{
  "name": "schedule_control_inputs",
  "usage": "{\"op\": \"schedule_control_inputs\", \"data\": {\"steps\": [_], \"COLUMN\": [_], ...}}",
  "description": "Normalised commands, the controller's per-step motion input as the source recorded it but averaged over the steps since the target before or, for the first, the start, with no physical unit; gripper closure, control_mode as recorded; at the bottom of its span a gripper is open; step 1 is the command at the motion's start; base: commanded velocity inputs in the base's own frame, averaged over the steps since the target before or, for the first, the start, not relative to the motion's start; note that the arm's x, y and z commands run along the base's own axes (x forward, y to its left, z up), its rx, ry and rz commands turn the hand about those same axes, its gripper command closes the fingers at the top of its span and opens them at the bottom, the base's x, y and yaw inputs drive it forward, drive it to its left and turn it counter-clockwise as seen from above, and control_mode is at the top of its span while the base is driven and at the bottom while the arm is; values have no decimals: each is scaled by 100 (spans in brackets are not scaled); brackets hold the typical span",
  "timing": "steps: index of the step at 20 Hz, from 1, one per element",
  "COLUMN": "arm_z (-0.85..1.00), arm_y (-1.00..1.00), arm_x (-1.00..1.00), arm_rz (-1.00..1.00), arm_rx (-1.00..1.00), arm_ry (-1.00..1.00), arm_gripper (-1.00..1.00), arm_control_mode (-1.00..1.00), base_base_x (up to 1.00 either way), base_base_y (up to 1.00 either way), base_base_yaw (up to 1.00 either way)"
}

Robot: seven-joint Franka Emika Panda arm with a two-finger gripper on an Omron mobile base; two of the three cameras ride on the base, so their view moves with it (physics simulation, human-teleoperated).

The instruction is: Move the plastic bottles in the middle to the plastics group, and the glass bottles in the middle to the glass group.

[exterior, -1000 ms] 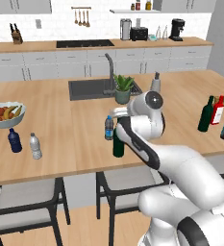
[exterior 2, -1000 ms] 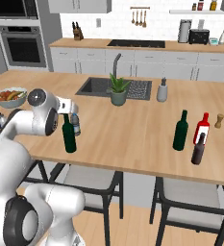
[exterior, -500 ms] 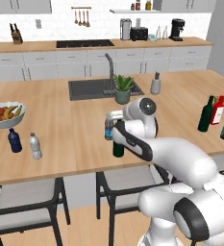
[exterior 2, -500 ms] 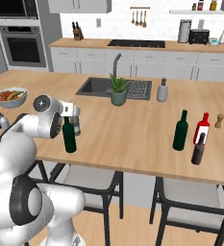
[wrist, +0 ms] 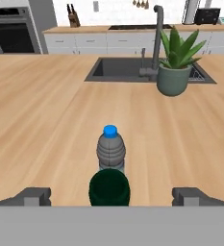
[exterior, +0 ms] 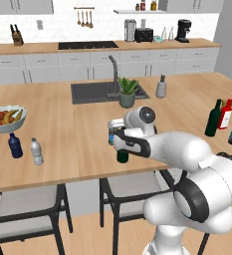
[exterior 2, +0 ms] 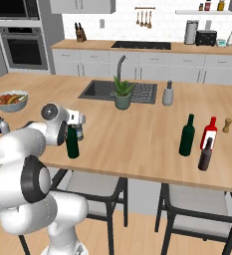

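At the hand view's bottom centre, the jaws stand wide open and empty around the tall dark green glass wine bottle [wrist: 109,188] (seen from above), the small clear blue-capped plastic water bottle [wrist: 110,149] just behind. Far right in the right base view, the slim brown glass bottle [exterior 2: 205,154] already stands by the glass group [exterior 2: 197,135]. By my reading both middle bottles remain; the plastics group [exterior: 25,148] waits at the worktop [exterior: 72,134]'s left.

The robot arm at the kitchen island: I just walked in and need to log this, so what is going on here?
The arm is sorting bottles on the wooden counter. Its open gripper hangs above the dark green wine bottle in the middle, fingers either side of the top, nothing gripped yet. The small water bottle with a blue cap stands just beyond it. The navy bottle and clear bottle wait near the fruit bowl, and the glass bottles stand at the other end.
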Motion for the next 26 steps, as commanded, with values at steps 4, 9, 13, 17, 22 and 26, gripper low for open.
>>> {"op": "schedule_control_inputs", "data": {"steps": [4, 9, 13, 17, 22, 26], "arm_z": [-15, -7, 0, 0, 0, 0], "arm_y": [8, 8, 0, 0, 0, 0], "arm_x": [26, 7, 0, 0, 0, 0], "arm_rz": [0, 0, 0, 0, 0, 0], "arm_rx": [0, 0, 0, 0, 0, 0], "arm_ry": [0, 0, 0, 0, 0, 0], "arm_gripper": [-100, -100, -100, -100, 100, 100], "arm_control_mode": [-100, -100, -100, -100, -100, -100], "base_base_x": [0, 0, 0, 0, 0, 0], "base_base_y": [0, 0, 0, 0, 0, 0], "base_base_yaw": [0, 0, 0, 0, 0, 0]}}
